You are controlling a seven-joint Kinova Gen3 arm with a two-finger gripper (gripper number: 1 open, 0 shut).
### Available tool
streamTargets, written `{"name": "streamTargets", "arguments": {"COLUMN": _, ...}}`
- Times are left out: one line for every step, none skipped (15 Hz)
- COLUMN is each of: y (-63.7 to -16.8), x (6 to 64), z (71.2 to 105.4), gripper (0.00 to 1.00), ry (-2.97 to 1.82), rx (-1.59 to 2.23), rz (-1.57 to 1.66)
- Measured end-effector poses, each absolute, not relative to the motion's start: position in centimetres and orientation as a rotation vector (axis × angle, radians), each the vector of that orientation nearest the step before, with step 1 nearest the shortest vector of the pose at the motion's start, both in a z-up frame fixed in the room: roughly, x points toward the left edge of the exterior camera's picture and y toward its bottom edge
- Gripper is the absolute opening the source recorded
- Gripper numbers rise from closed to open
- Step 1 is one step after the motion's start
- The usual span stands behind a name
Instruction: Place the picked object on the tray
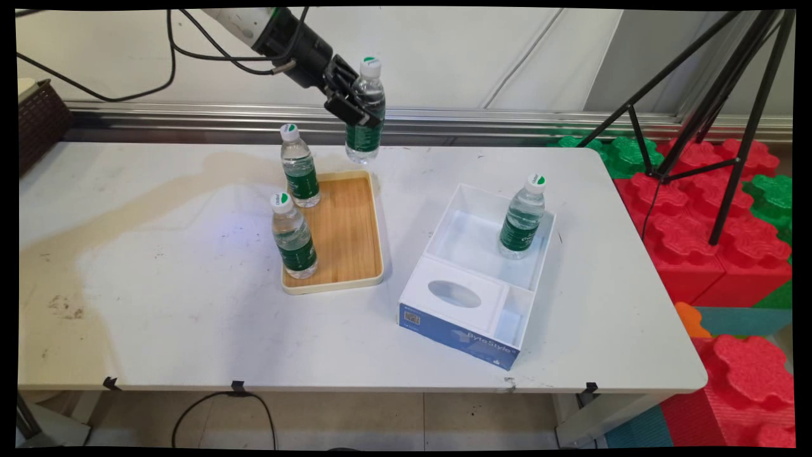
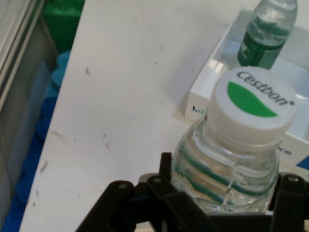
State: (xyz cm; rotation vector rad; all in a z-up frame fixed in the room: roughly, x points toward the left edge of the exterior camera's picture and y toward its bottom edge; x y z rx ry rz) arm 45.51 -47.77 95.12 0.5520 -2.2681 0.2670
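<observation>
Main view: black end effector (image 1: pixel 355 101) pinches a ribbed clear plastic bottle (image 1: pixel 365 127) above the wooden tray (image 1: pixel 346 231).

We judge this a robot test lab: a stained white table (image 1: pixel 158 304) with cables taped to its edge, a black camera tripod (image 1: pixel 717 108), and red and green foam blocks (image 1: pixel 710 222) stacked alongside

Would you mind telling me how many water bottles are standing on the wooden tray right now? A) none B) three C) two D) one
C: two bottles, the far bottle and the near bottle, stand on the wooden tray; a third bottle is held in the air by the gripper, and a fourth bottle stands in the white box.
</observation>
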Motion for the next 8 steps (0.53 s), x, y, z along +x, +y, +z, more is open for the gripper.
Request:
{"name": "streamTargets", "arguments": {"y": -48.1, "x": 45.7, "z": 94.8, "gripper": 0.0, "ry": -2.27, "rx": 0.553, "rz": 0.255}}
{"name": "streamTargets", "arguments": {"y": -48.7, "x": 46.0, "z": 94.1, "gripper": 0.0, "ry": -2.271, "rx": 0.557, "rz": 0.234}}
{"name": "streamTargets", "arguments": {"y": -49.1, "x": 46.1, "z": 93.7, "gripper": 0.0, "ry": -2.272, "rx": 0.56, "rz": 0.221}}
{"name": "streamTargets", "arguments": {"y": -49.6, "x": 46.2, "z": 93.1, "gripper": 0.0, "ry": -2.273, "rx": 0.569, "rz": 0.206}}
{"name": "streamTargets", "arguments": {"y": -50.1, "x": 46.3, "z": 92.6, "gripper": 0.0, "ry": -2.275, "rx": 0.582, "rz": 0.191}}
{"name": "streamTargets", "arguments": {"y": -50.5, "x": 46.4, "z": 92.1, "gripper": 0.0, "ry": -2.276, "rx": 0.595, "rz": 0.177}}
{"name": "streamTargets", "arguments": {"y": -50.7, "x": 46.5, "z": 91.8, "gripper": 0.0, "ry": -2.277, "rx": 0.605, "rz": 0.169}}
{"name": "streamTargets", "arguments": {"y": -51.0, "x": 46.6, "z": 91.4, "gripper": 0.0, "ry": -2.277, "rx": 0.618, "rz": 0.155}}
